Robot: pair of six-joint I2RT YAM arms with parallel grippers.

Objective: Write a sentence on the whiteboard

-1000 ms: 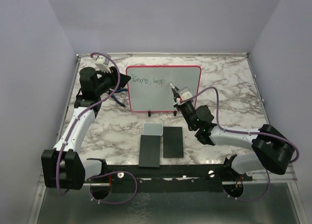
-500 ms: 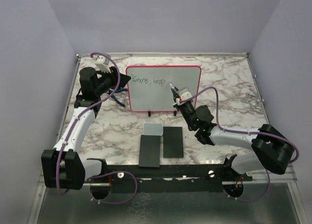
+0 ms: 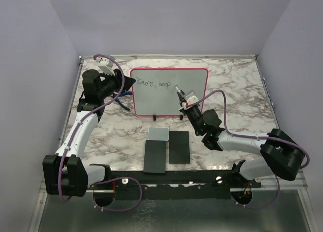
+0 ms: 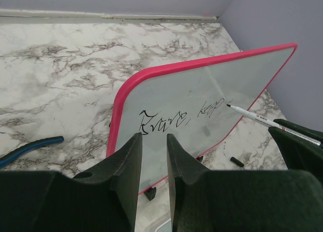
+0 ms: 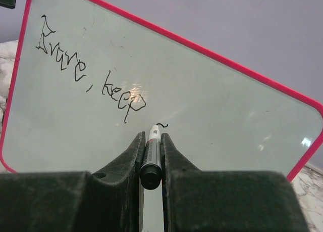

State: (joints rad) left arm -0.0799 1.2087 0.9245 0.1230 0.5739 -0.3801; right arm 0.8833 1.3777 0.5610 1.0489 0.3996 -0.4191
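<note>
The whiteboard (image 3: 189, 98) stands upright at the back middle, with a red-pink rim. The sentence (image 3: 154, 84) reads "Brave, keep" along its upper left; it also shows in the left wrist view (image 4: 171, 121) and the right wrist view (image 5: 75, 65). My right gripper (image 3: 184, 100) is shut on a white marker (image 5: 153, 141), whose tip touches the board beside a short new stroke (image 5: 161, 125) right of "keep". My left gripper (image 3: 132, 83) is at the board's left rim. Its jaws stand narrowly apart with nothing between them (image 4: 154, 137).
Two black slabs (image 3: 154, 156) (image 3: 178, 147) lie in front of the board, with a small grey-white pad (image 3: 159, 133) at their far end. A blue cable (image 4: 30, 147) lies left of the board. A small black piece (image 4: 236, 161) lies by the board's foot.
The right gripper and marker have not moved on the board. The left arm has not moved.
</note>
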